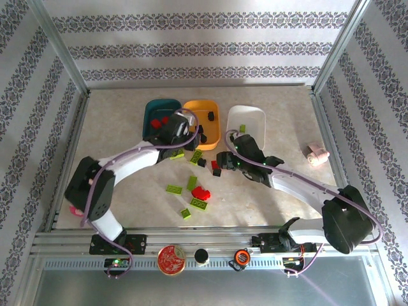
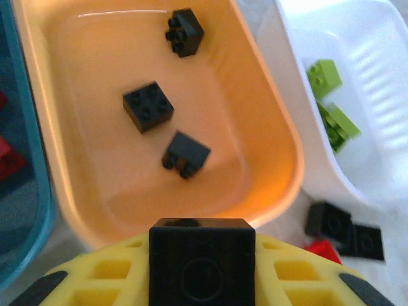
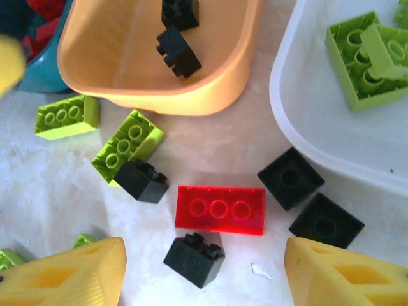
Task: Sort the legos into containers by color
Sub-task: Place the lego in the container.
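While the left gripper [image 2: 201,284] clenches a black brick [image 2: 201,252] between its yellow fingers [image 2: 95,280], the orange tray [image 2: 83,159] lies directly ahead and below, with three more black pieces [image 2: 148,107] inside. The right gripper [image 3: 205,271] hangs released over loose bricks [image 3: 290,178] on the table [image 3: 64,191]; a red brick [image 3: 220,209] lies just ahead, its long axis running finger to finger.

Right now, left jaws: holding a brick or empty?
Holding. The left jaws are shut on a black brick, just short of the orange tray, near its rim.
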`<state>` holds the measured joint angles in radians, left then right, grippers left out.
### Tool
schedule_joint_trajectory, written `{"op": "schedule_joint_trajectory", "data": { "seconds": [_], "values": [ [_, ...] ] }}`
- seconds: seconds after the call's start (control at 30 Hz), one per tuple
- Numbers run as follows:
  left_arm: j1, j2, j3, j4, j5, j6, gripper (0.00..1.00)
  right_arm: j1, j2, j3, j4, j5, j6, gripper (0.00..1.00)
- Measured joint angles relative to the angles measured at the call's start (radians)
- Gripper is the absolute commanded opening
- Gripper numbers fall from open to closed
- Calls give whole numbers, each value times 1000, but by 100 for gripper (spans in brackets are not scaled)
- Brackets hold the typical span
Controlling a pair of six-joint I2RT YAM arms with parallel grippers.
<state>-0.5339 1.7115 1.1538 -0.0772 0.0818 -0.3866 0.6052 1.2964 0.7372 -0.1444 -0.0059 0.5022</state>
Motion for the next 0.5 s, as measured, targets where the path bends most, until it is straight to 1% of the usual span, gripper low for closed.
{"op": "schedule_joint_trajectory", "data": {
  "seconds": [0.1,0.17,0.23,0.37,0.43,0.5],
  "values": [
    [33,118,116,-28,8,-8,35,17,-15,-29,0,-28,-4,67],
    [53,181,176,-45,16,-13,42,41,-16,-46,0,-54,-12,67],
    [66,212,202,-58,24,-20,53,67,-13,-55,0,-89,-29,67],
    [78,211,206,-81,47,-36,74,145,26,-56,2,-147,-68,71],
    [78,177,185,-79,61,-42,80,195,61,-51,0,-169,-87,72],
    [78,109,139,-77,77,-47,83,239,99,-43,0,-177,-100,74]
  ]
}}
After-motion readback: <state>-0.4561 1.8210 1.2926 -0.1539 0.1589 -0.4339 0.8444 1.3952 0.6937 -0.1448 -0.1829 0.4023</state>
